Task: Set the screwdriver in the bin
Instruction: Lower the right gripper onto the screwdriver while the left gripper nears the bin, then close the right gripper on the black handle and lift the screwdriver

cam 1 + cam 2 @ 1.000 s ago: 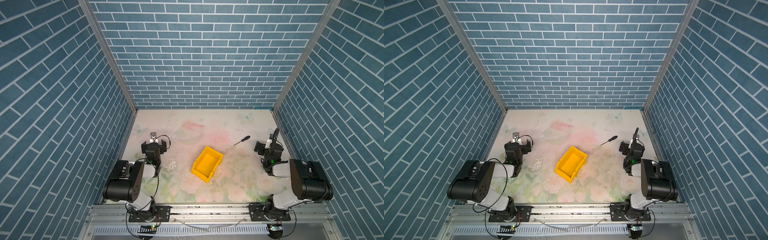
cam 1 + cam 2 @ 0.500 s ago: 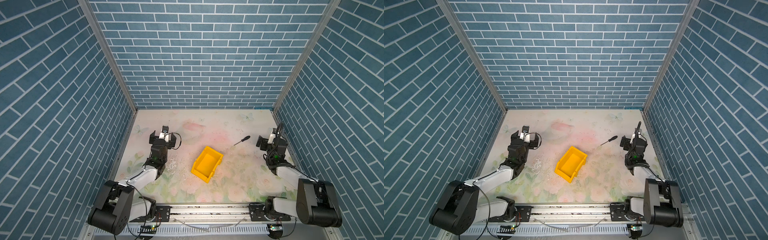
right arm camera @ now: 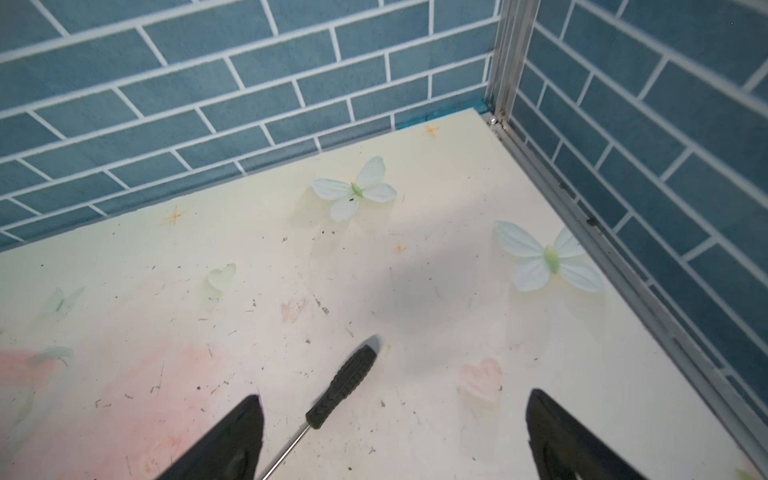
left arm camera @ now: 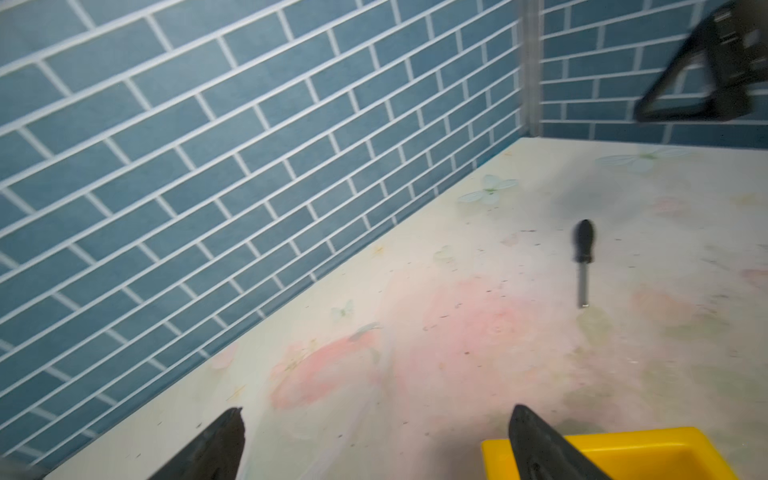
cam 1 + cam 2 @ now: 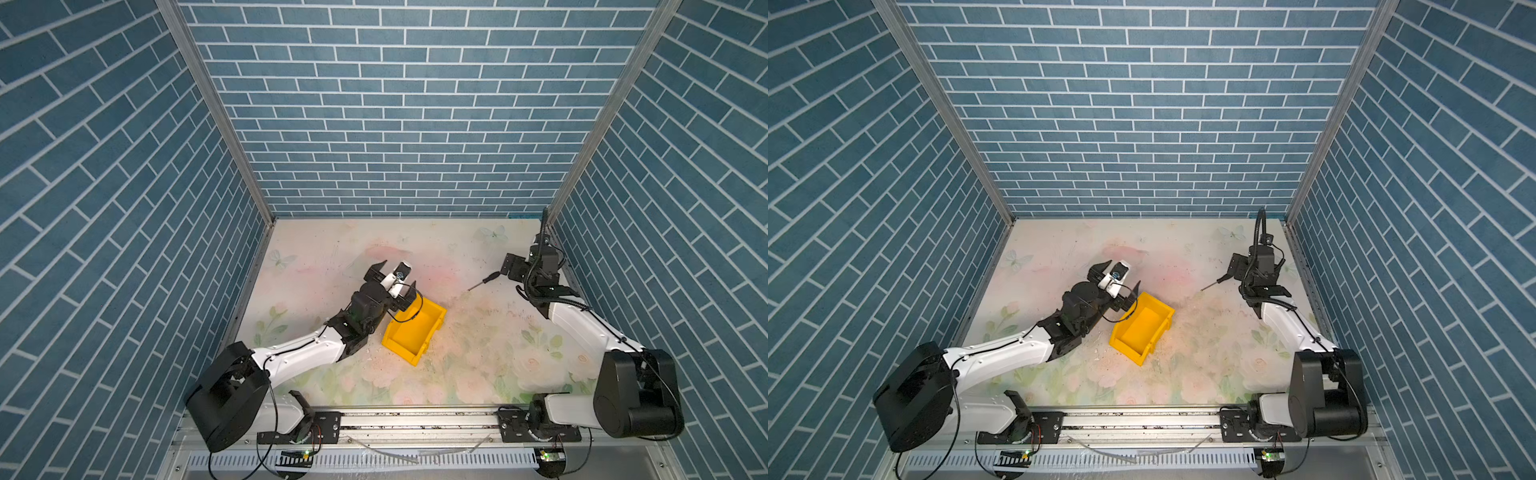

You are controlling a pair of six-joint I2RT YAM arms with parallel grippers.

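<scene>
Screwdriver [image 5: 482, 282] lies loose on the table [image 5: 374, 245], to the right of the yellow bin [image 5: 401, 347] and apart from it.
The right gripper [image 3: 393, 398] hangs spread wide and empty, with the handle just ahead of its fingertips. The side wall and back corner crowd that side, and bare table runs toward the bin. The left gripper [image 4: 375, 413], also spread and empty, sits at the bin's far rim. The right wrist view shows the ribbed handle close up. The left wrist view shows a bin corner by one finger, with the screwdriver well beyond.
</scene>
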